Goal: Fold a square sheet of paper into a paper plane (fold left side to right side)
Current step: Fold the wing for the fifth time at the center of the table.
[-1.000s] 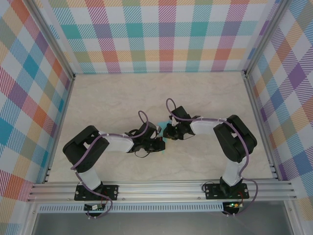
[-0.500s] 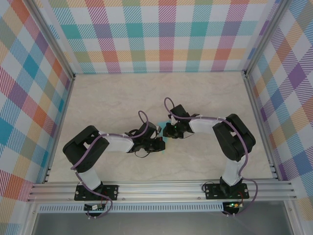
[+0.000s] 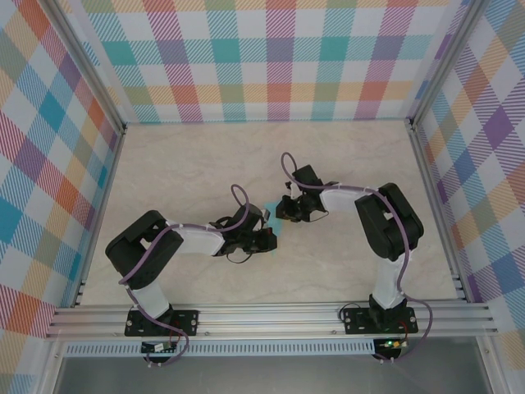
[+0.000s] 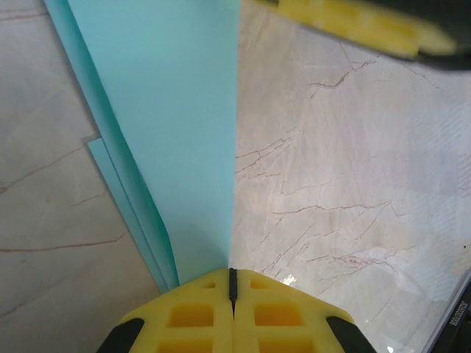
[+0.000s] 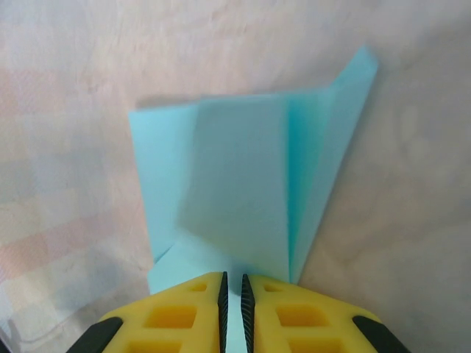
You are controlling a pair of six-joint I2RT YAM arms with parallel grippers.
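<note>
The square sheet of paper (image 3: 276, 223) is turquoise and folded into layers, lying mid-table between the two grippers. In the left wrist view the paper (image 4: 176, 132) runs as a long strip away from my left gripper (image 4: 232, 278). That gripper is shut, its tips resting at the paper's straight right edge. From above, the left gripper (image 3: 269, 238) sits at the paper's near side. My right gripper (image 3: 287, 215) is at the far right side. In its wrist view the right gripper (image 5: 234, 283) stands nearly closed on a flap of the paper (image 5: 243, 191), with turquoise showing in the narrow gap.
The marbled beige tabletop (image 3: 205, 164) is ringed by checked walls and an aluminium frame (image 3: 271, 316) at the near edge. One yellow finger of the right gripper (image 4: 360, 26) shows at the top of the left wrist view.
The right gripper and forearm have shifted slightly toward the far side and right while staying on the paper. The left arm has not moved.
</note>
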